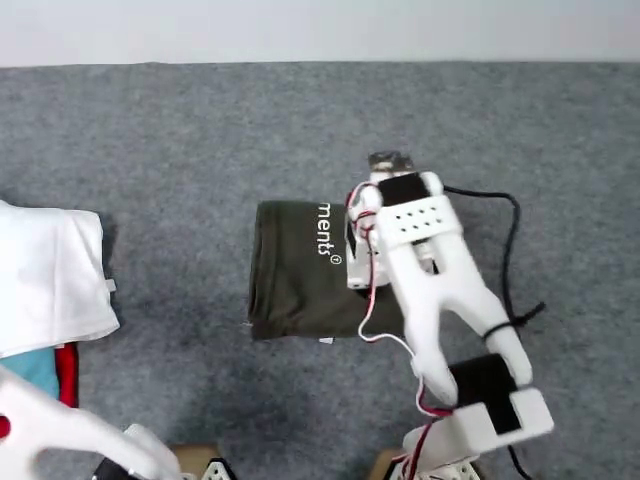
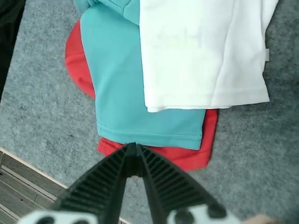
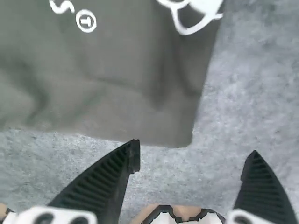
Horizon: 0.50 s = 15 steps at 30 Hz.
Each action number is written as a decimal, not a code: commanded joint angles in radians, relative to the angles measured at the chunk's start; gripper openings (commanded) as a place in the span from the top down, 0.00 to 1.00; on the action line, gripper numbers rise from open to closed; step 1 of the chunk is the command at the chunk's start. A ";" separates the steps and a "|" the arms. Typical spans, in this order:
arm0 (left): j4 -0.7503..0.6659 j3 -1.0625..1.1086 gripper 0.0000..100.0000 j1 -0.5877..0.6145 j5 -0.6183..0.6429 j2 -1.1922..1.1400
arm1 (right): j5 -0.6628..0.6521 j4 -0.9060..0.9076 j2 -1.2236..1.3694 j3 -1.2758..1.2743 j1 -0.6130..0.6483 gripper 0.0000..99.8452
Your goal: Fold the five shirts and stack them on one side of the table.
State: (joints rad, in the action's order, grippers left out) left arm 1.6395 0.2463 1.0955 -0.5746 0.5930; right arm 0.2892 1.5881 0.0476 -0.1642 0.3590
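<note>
Shirts pile up at one side of the grey table (image 1: 180, 130). A white shirt (image 2: 201, 51) lies on top of a teal shirt (image 2: 121, 84), which lies on a red shirt (image 2: 79, 60). The stack sits well apart from the dark olive shirt (image 1: 295, 270), on the left arm's side of it. The olive shirt rests folded into a compact rectangle near the table's middle, not yet added to the pile. The right gripper (image 3: 194, 151) hangs just over the olive shirt's corner, its jaws spread wide and holding nothing. The left gripper (image 2: 133, 149) is well away from the olive shirt, poised above the near edge of the red shirt, with its jaws pressed together and no cloth visibly between them. By this count three shirts appear stacked and a fourth is folded and awaiting transfer. A fifth cannot be made out, so at least one carry, and likely one more fold, seem to be left.
</note>
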 commanded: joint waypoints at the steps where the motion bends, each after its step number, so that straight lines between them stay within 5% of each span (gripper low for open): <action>1: -0.074 0.054 0.99 -0.028 0.002 0.052 | 0.011 -0.038 0.044 0.009 0.044 0.65; 15: -0.100 0.113 0.99 -0.114 0.002 0.130 | 0.003 -0.147 0.303 0.011 0.051 0.65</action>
State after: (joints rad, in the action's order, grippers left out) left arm 1.5719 0.3613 0.9943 -0.5746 0.6989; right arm 0.2892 1.4469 0.3422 -0.1626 0.3989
